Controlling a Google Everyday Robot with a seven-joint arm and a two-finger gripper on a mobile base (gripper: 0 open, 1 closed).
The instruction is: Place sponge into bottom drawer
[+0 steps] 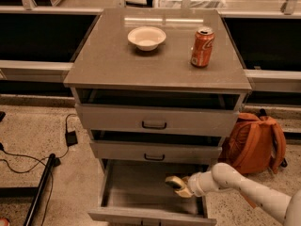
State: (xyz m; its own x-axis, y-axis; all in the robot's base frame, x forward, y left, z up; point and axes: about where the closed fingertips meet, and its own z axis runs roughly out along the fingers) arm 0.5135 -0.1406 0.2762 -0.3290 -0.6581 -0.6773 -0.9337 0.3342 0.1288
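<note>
While my gripper (184, 186) pinches sponge (175, 181), both hang inside pulled-out bottom drawer (136, 192), right half, close to right wall, just under middle drawer (155, 150) front edge. Bare drawer floor spreads wide toward opposite wall; front rim lies nearer camera.

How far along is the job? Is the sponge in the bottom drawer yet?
Done: the bottom drawer stands pulled open. In hand: the gripper holds the sponge low over the drawer's right side, not yet released. Left: let the sponge go so that it lies on the drawer floor, then pull the gripper back out.
</note>
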